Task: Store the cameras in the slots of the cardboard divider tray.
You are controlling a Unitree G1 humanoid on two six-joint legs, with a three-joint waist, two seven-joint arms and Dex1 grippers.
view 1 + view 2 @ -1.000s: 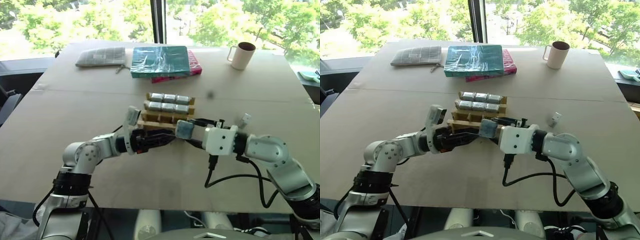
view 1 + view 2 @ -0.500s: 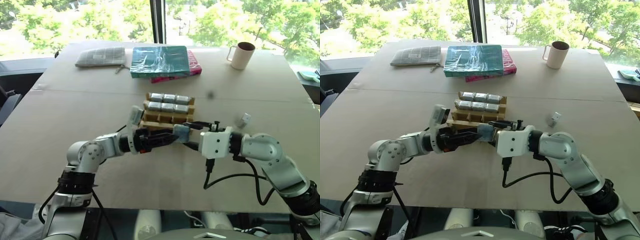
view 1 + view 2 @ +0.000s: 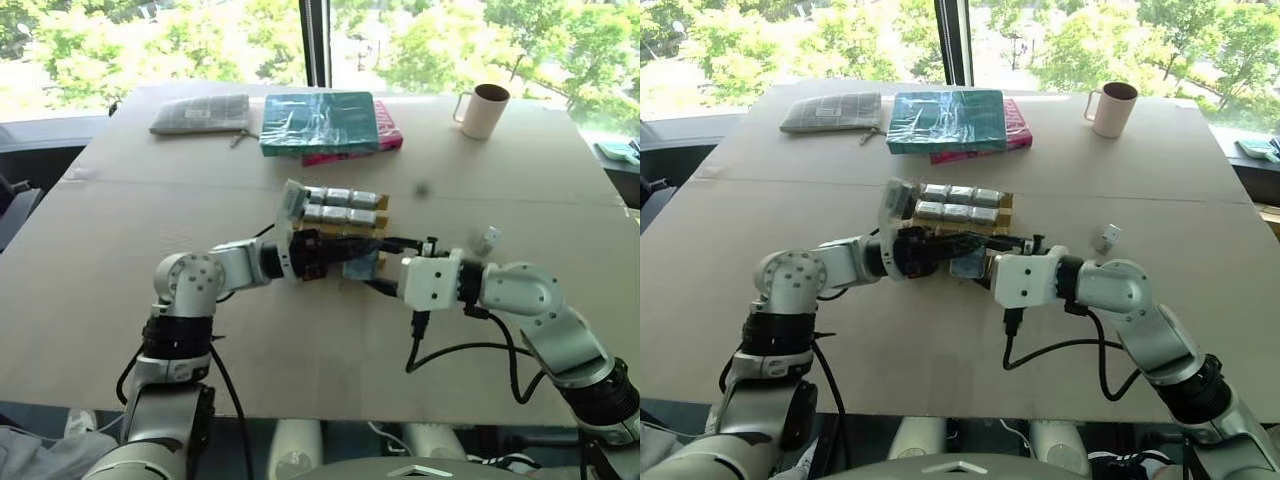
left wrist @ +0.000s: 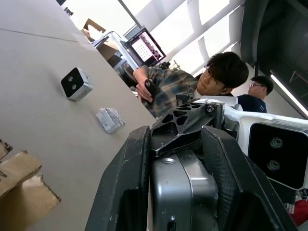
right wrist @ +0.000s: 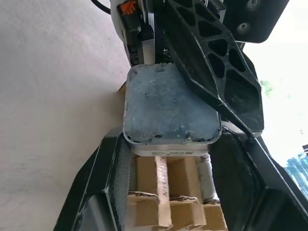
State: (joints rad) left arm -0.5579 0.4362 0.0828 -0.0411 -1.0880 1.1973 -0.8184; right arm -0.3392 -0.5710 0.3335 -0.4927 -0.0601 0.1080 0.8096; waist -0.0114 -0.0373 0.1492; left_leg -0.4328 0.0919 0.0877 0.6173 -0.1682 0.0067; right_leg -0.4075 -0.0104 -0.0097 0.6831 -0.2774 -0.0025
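Cameras fill the two far rows of the cardboard divider tray [image 3: 1002,210], six in all. One more camera [image 3: 968,262] hangs just over the tray's near row, pinched at once by the left gripper [image 3: 958,251] and the right gripper [image 3: 975,270]. That near row looks unfilled, so at least this one remains.

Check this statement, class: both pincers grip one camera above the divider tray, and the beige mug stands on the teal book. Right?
Not quite. The beige mug stands on the table, apart from the teal book, as the left eye view shows. Both pincers do grip one camera above the divider tray.
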